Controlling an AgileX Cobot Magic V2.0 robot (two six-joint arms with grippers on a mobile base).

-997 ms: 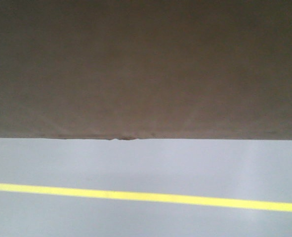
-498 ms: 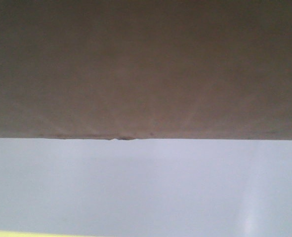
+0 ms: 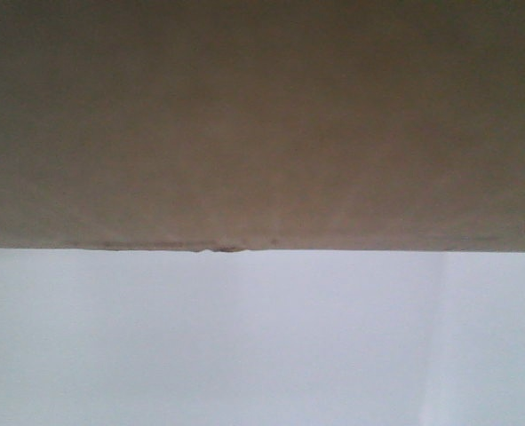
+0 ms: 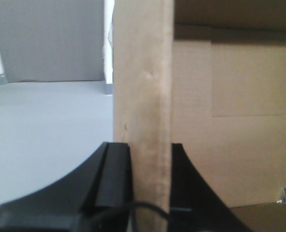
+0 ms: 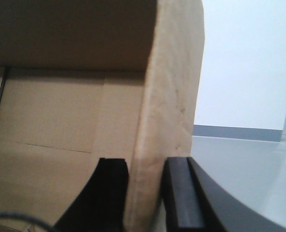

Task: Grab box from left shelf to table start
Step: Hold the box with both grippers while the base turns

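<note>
box [image 3: 262, 124]: brown corrugated carton, open-topped, wider than the front view, held by its two side walls between the grippers
floor [image 4: 41, 125]: pale grey, outside the box's left wall
wall [image 5: 244, 63]: white, beyond the box's right side
left gripper [image 4: 147, 154]: black fingers clamped on the box's left wall, one inside, one outside
right gripper [image 5: 145, 166]: clamped likewise on the box's right wall

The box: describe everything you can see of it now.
The box is plain brown corrugated cardboard, open, its inside showing in both wrist views with flap seams on the inner faces. In the front view its brown face fills the upper half, wider than the frame, with a small nick on its lower edge. The left claw and the right claw each pinch a wall, one finger inside, one outside. No lettering shows.
</note>
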